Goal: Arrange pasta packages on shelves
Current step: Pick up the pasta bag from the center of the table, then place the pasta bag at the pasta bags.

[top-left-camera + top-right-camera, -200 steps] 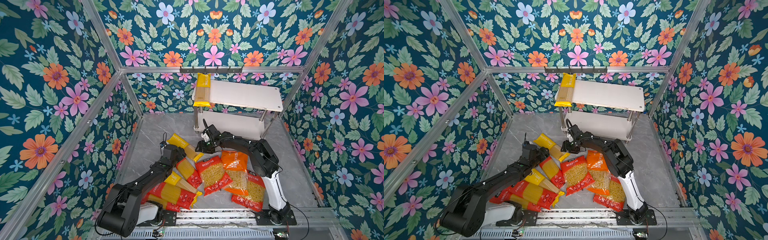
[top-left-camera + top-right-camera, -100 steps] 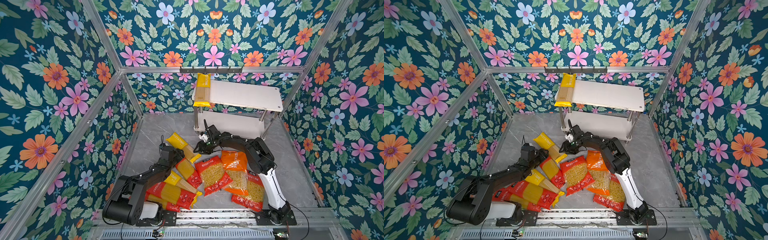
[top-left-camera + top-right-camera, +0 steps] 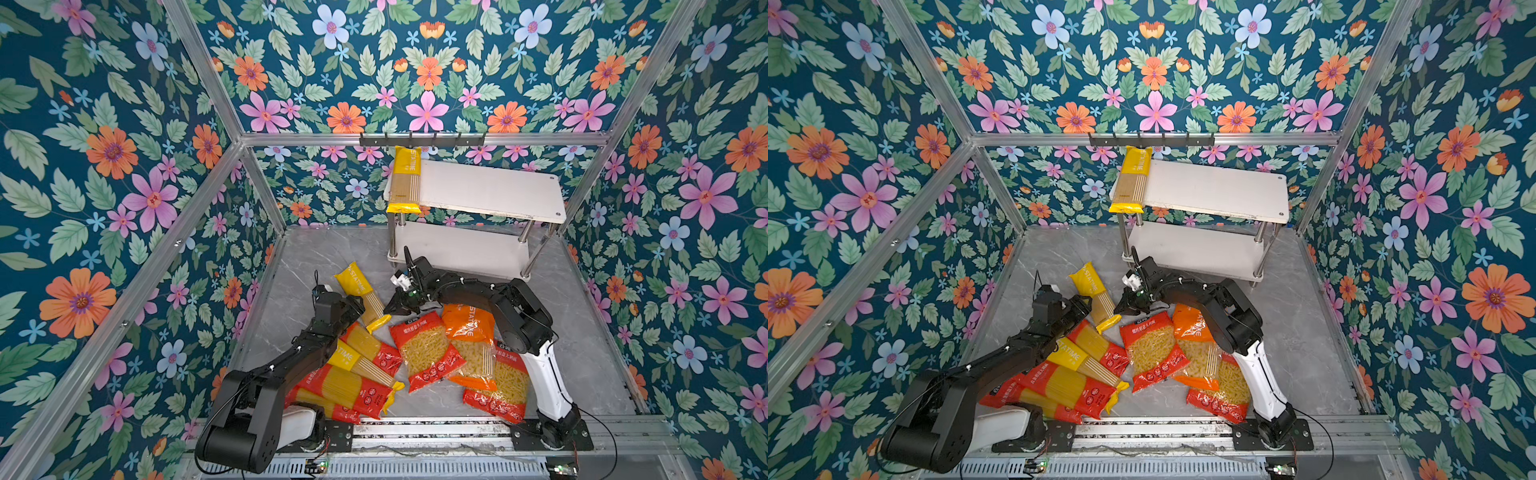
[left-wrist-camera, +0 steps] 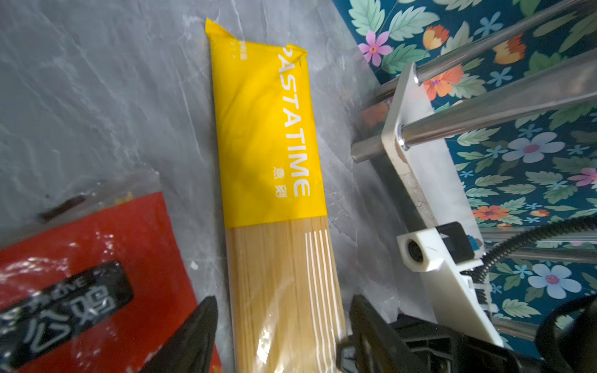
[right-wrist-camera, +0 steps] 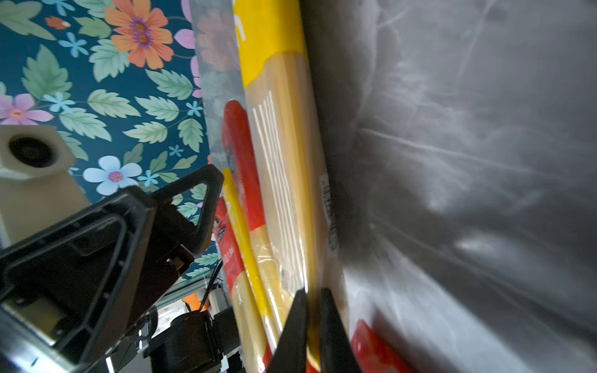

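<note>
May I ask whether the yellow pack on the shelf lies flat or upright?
Flat: the yellow pack lies across the top shelf, one end overhanging.

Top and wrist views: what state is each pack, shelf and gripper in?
Shelf yellow pack, lying across the top board, overhanging its front edge.
Table yellow pack, flat on the table.
Left gripper, open, fingers astride that pack.
Right gripper, shut on the same pack's edge.
Other seven packs, lying loose on the table.
</note>
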You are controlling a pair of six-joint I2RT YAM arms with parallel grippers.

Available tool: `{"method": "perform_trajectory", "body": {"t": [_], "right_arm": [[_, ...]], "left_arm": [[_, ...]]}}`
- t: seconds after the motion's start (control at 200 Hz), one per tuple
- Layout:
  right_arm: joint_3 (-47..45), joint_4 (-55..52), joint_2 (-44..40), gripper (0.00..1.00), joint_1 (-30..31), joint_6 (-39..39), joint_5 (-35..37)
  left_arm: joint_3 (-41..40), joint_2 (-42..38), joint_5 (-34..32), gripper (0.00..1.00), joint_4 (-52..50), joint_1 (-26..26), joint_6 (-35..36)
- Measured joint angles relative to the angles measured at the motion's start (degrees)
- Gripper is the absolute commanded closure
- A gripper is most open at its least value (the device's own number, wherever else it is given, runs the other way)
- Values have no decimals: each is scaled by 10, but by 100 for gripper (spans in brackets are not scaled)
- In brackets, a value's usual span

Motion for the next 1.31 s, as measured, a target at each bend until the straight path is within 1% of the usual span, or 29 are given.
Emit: {"method": "perform_trajectory", "body": {"t": [0.13,0.225,0.35,0.485,0.58,0.665,0.73,0.82,0.875,0.97,1.025,1.1,1.24,1.305], "right_arm": [[-40,39,-43,96,-2,50,-11],[-77,65,-88,96,-3,90,-13],[-153,83,-172,96,-5,129,-11],[-253,52,-288,97,-5,131,2],[-331,1,-381,96,-5,113,17],[-399,-40,-448,92,-5,106,27],[-443,-54,-479,88,-3,102,31],[-475,-76,-496,78,-4,95,35],[-479,-85,-497,69,-10,84,35],[-472,-81,-485,58,-31,77,35],[-463,-79,-468,54,-44,70,34],[-448,-78,-445,51,-52,64,33],[-430,-58,-400,51,-51,58,10],[-426,-42,-383,51,-48,69,2]], "left_arm": [[10,-30,10,21,-20,17,10],[26,-46,19,18,-35,25,13],[38,-53,37,17,-37,26,15],[28,-42,69,16,-22,24,8],[13,-19,92,16,0,8,-13],[7,5,107,18,27,-23,-24],[3,26,109,20,50,-49,-36],[0,64,111,25,82,-83,-48],[-2,90,114,29,97,-100,-50],[-8,132,120,37,131,-115,-60],[-11,150,123,40,145,-122,-65],[-13,163,124,44,162,-132,-73],[-15,170,124,52,189,-144,-79],[-19,172,123,56,200,-147,-81]]}}
